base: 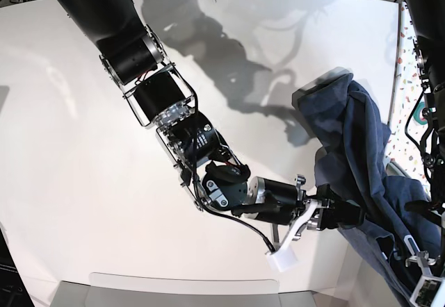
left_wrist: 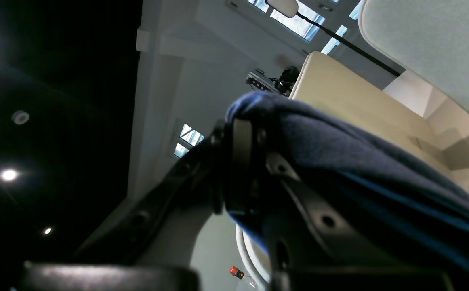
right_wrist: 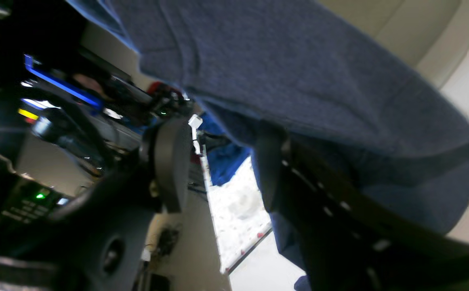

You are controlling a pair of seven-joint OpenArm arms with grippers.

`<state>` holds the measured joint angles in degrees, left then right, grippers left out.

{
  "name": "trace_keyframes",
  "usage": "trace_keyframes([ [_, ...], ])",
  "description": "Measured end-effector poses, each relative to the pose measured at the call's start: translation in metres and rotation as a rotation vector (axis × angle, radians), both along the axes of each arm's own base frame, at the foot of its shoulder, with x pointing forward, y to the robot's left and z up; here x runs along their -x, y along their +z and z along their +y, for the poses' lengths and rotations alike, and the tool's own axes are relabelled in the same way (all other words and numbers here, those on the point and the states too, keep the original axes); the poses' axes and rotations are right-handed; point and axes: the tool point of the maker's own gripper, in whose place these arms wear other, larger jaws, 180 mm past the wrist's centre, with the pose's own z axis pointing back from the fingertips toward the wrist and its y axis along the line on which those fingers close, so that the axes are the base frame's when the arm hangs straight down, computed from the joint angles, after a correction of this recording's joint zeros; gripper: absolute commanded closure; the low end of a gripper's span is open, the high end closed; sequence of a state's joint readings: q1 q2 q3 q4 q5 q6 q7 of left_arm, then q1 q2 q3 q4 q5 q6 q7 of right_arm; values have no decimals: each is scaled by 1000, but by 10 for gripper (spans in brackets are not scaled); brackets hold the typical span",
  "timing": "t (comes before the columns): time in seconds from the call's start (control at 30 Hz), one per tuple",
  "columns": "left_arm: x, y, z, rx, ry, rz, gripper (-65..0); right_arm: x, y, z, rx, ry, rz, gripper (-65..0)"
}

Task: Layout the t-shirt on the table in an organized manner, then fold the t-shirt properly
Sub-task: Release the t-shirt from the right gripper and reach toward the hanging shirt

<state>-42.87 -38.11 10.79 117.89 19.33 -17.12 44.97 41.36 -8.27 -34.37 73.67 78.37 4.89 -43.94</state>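
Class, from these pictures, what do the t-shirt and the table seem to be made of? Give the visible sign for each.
T-shirt: soft knit fabric, probably cotton, dark navy and heathered; its fine flecked weave shows, and it drapes in loose folds.
Table: a hard, smooth white board with a matte finish, perhaps laminate; arm shadows fall on it without sharp glare.

White table (base: 62,147) bears part of the navy t-shirt (base: 348,133)

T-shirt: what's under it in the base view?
The t-shirt hangs bunched over the white table's right edge, with bare table beside it. The right claw reaches its lower edge. The cloth hides the table beneath.
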Motion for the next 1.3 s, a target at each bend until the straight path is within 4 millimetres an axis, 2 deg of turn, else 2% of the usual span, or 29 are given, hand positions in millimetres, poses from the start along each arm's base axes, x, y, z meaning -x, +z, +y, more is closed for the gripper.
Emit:
trace_keyframes([
  [0.07,0,0,0,0,0,-1,0,-1,-4,0,20,-6,-8,-266],
  [0.13,0,0,0,0,0,0,0,-5,-4,-2,102,-45,-100,-266],
  [0.23,0,0,0,0,1,0,0,-5,8,-3,277,-111,-375,-266],
  [0.33,0,1,-1,-1,-3,-2,0,6,19,6,471,-142,-674,-267],
  [0.4,0,0,0,1,1,-2,0,12,15,13,574,-156,-813,-267],
  [0.5,0,0,0,1,-1,-3,0,18,-5,20,698,-150,-943,-267],
  [0.7,0,0,0,1,0,-2,0,12,-2,18,733,-200,-1026,-267],
  [0.9,0,0,0,1,1,-1,0,-9,-21,15,762,-217,-998,-267],
  [1.1,0,0,0,1,1,-2,0,-22,-35,14,765,-230,-981,-267],
  [1.3,0,0,0,1,0,-2,0,-23,-29,15,757,-234,-996,-266],
])
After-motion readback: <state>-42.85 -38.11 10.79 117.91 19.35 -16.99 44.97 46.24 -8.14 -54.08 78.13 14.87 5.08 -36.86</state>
